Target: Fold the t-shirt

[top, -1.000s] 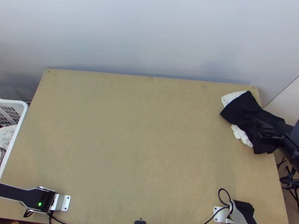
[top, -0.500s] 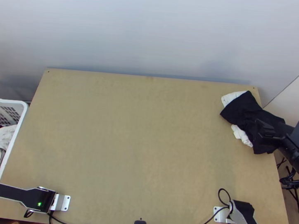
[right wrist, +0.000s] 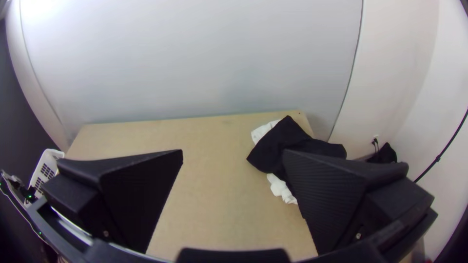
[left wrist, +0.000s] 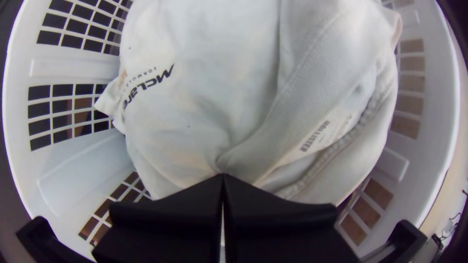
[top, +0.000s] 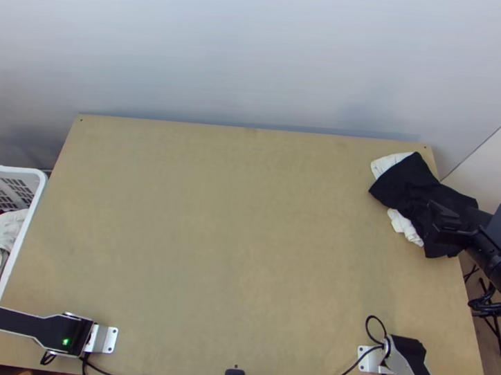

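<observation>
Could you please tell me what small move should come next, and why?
I would probably raise the left gripper slightly: its fingers are closed right by creases in the white cloth in the basket, and I cannot tell whether they pinch it; a gentle lift should show.

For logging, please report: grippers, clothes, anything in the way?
Left gripper shut, over white cloth garments in white plastic basket. Right gripper open. Black cloth garment on white fabric, far right corner of wooden table. Basket rim may hinder lifting.
</observation>
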You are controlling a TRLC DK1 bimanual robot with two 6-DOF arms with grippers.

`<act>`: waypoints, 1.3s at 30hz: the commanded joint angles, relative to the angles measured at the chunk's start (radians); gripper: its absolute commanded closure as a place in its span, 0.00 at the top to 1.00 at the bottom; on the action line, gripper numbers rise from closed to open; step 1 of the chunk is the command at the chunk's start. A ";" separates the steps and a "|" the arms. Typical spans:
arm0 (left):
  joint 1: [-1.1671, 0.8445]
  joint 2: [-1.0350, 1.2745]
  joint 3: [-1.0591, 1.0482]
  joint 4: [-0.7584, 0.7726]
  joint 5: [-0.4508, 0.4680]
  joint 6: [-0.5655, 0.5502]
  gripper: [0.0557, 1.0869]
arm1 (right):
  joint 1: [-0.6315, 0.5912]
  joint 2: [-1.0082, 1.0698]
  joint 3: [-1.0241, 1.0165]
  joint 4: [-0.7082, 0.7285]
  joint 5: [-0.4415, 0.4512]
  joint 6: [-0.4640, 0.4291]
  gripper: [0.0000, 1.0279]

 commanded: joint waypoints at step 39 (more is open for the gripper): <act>-0.017 -0.408 0.008 -0.216 0.433 -0.120 0.96 | -0.011 -0.097 -0.088 -0.016 0.000 -0.001 0.91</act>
